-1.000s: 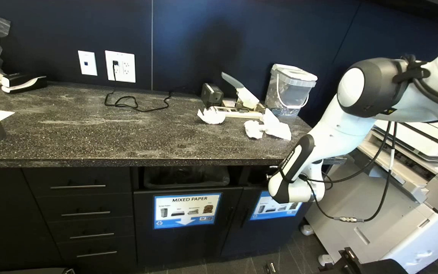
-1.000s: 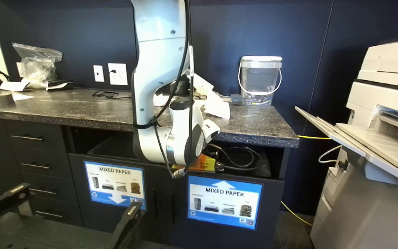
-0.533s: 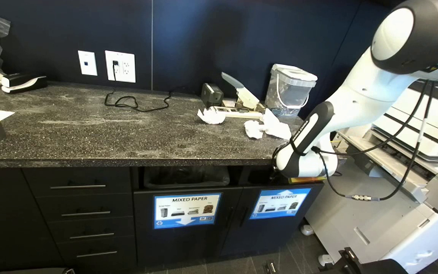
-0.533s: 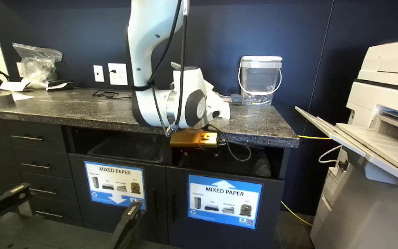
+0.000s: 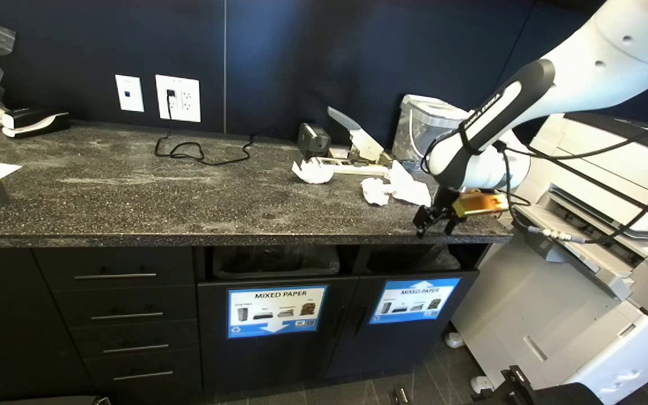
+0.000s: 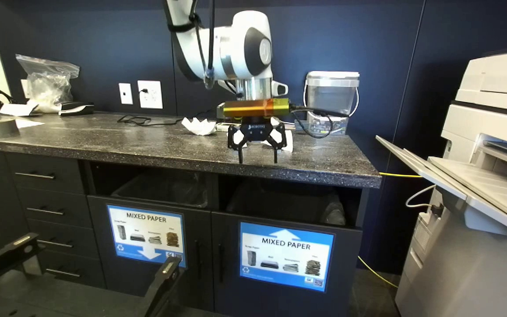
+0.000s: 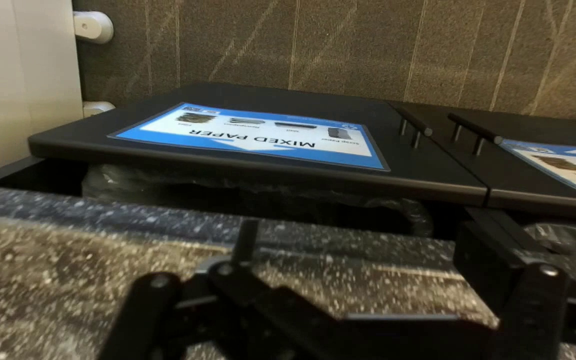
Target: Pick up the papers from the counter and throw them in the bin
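Crumpled white papers (image 5: 410,188) likely await pickup; the two-fingered black gripper (image 6: 258,161), spread and empty, should move over them.

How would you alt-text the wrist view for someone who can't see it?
Open, empty Robotiq gripper at the front edge of the speckled stone countertop. Beyond, a black bin front bears a MIXED PAPER label, upside down in this view; a plastic liner shows in the gap between.
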You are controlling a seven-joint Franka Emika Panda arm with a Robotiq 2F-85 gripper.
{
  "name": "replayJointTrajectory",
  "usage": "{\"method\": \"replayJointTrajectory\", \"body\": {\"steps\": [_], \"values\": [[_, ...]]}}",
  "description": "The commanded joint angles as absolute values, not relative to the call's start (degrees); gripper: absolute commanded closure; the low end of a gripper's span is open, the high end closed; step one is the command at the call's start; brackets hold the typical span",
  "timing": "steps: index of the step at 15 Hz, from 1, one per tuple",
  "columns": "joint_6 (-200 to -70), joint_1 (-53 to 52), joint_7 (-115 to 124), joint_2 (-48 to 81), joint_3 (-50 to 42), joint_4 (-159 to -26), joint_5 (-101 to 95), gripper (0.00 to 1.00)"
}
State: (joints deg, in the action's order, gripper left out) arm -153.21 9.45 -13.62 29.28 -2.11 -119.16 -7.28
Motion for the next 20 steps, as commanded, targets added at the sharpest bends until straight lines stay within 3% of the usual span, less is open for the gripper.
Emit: {"method": "replayJointTrajectory", "body": {"steps": [1,13,20], "values": [[-145.2,10.7,-18.3,23.5,0.5,-116.4,-4.4,0.00],[-144.3,8.5,-21.3,34.6,7.0,-96.1,5.3,0.00],[-140.0,5.3,-14.7,43.6,4.9,-84.6,3.2,0.00]]}}
